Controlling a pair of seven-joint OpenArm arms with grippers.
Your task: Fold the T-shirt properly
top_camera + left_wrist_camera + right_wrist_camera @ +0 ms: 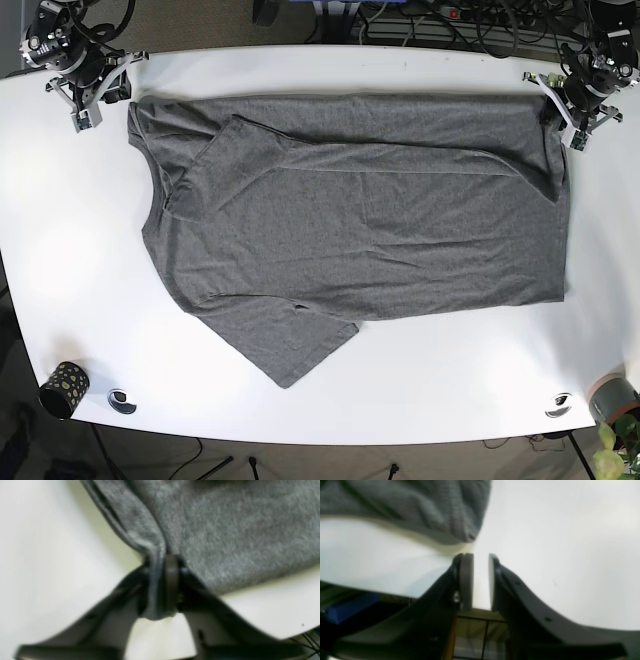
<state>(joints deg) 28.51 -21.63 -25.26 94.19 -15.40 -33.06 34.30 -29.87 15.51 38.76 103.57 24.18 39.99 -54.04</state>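
The grey T-shirt lies spread on the white table, its upper edge folded down and one sleeve sticking out toward the front. In the base view my left gripper sits at the shirt's far right corner. The left wrist view shows that gripper shut on a pinched fold of the shirt's hem. My right gripper is at the far left corner by the collar end. Its fingers stand slightly apart with nothing between them, just short of the shirt's edge.
A black dotted cup and a small round object sit at the front left. Another small round object and a potted plant are at the front right. Cables run behind the table's far edge.
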